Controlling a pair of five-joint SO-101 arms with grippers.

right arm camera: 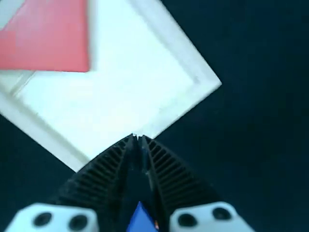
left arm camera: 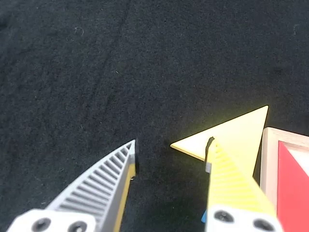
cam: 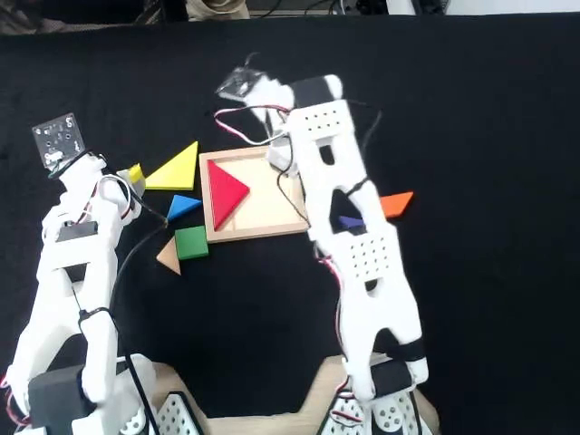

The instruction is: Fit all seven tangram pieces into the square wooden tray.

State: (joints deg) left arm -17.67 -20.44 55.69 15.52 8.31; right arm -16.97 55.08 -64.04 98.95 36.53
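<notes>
1. Jaws of the left gripper (left arm camera: 172,143) stand wide open over the black tabletop (cam: 471,299), with one corner of the yellow triangle (left arm camera: 231,133) in the gap, nearer the yellow finger.
2. That triangle lies just beside the wooden tray's (cam: 254,231) far left corner.
3. Red triangle (cam: 224,190) lies in the tray's left half.
4. Right gripper (right arm camera: 137,139) hangs over the tray's bare floor, jaws pressed together. I can't tell what the blue sliver between them is.

Robotics lab bench, apparently: a black-draped table (cam: 489,109) is carrying the white left arm (cam: 68,272) and right arm (cam: 362,263), bare wires (cam: 227,112) are trailing off them, both are standing on a wooden board (cam: 272,422).
</notes>
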